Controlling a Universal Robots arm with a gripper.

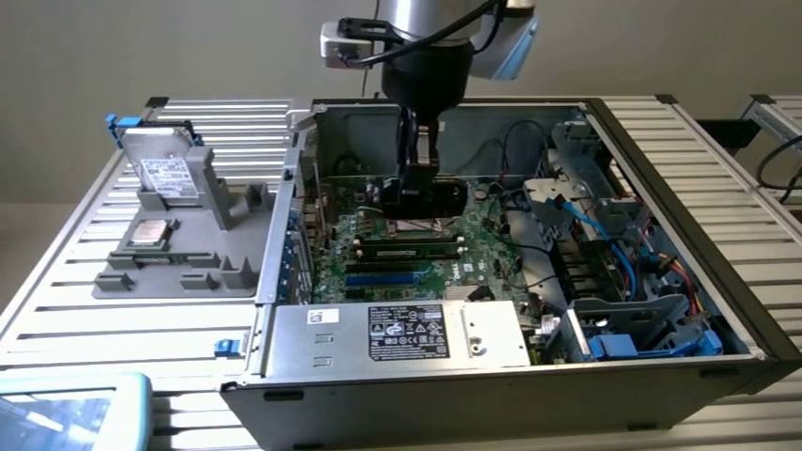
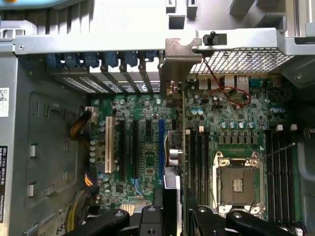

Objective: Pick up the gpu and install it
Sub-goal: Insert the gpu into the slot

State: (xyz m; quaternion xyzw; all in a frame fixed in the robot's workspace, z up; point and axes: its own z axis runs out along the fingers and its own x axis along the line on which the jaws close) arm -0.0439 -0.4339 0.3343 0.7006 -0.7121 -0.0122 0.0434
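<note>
One gpu (image 2: 173,147) hangs edge-on over the motherboard (image 2: 147,162), pincer (image 2: 172,212) part-closed on its edge. Probably light, stiff, fragile: grip edges only.

- The table (image 1: 63,329) is made of ribbed metal slats, pale with a soft shine.
- The computer case (image 1: 501,395) is bare grey sheet metal, matt.
- The motherboard (image 2: 147,162) is green circuit board, slightly glossy.
- The gpu (image 2: 177,69) has a smooth silver metal bracket.
- The pincer (image 2: 174,216) looks black and matt.
- The holder (image 1: 235,205) is matt grey plastic.
</note>
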